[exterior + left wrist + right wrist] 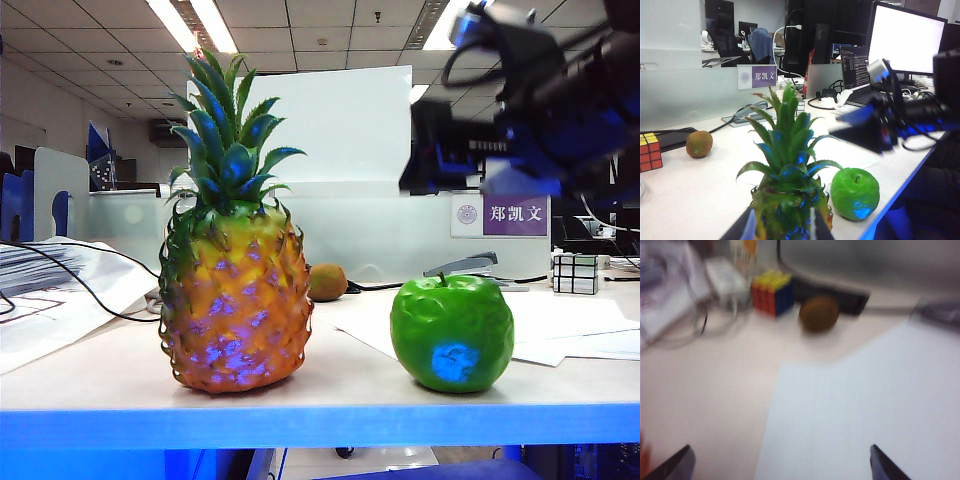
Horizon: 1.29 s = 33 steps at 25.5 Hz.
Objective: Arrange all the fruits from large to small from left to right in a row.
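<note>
The pineapple [235,300] stands at the left near the table's front edge, with the green apple [452,333] to its right. The brown kiwi [327,282] lies further back between them. My left gripper [781,220] is open; only its two fingertips [747,227] show, framing the pineapple [790,155], which stands beyond them. The apple [855,194] and kiwi [699,144] also show there. My right gripper [782,465] is wide open and empty above a white paper sheet [865,405], with the kiwi [818,313] ahead. The right arm [530,110] hangs blurred above the apple.
A puzzle cube [575,272] and a stapler [475,265] sit at the back right by a name plate [500,214]. Papers and a black cable [70,275] lie at the left. A cube [772,292] and a white adapter [725,277] lie beside the kiwi.
</note>
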Available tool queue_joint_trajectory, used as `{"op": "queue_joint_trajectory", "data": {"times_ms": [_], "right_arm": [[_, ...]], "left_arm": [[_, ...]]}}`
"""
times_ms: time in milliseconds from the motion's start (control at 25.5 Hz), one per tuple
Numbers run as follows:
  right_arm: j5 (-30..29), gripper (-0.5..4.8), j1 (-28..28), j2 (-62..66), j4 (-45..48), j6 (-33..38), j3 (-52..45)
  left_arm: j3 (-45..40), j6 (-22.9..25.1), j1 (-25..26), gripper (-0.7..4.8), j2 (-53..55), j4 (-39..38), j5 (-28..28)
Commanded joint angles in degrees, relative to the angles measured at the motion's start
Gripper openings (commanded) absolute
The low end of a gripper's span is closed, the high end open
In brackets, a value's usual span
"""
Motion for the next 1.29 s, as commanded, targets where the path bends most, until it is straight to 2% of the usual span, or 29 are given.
{"op": "queue_joint_trajectory", "data": {"times_ms": [39, 235, 509, 783, 1018, 1292], "right_arm": [[-7.0, 4.79, -4.6, 3.5, 3.6, -4.0, 5.4], [-18.8, 4.79, -10.7, 16.2, 2.0, -5.5, 19.9], [-25.3, 4.79, -14.3, 36.8, -6.9, -5.8, 44.9], [-28.1, 4.79, -14.8, 52.1, -18.2, -7.8, 66.2], [-30.5, 4.79, -14.8, 59.4, -24.1, -8.4, 76.1], [-31.1, 4.79, -14.7, 63.3, -24.8, -8.6, 78.9]], "left_arm": [[0.1, -0.2, 0.0, 1.52, 0.0, 0.7, 0.2], [0.1, -0.1, 0.0, 1.52, 0.0, 0.8, 0.2], [0.1, 0.0, 0.0, 1.52, 0.0, 0.7, -0.1], [0.1, 0.0, 0.0, 1.52, 0.0, 0.7, -0.5], [0.1, 0.4, 0.0, 1.52, 0.0, 0.7, -1.6], [0.1, 0.9, 0.1, 1.52, 0.0, 0.5, -2.0]]}}
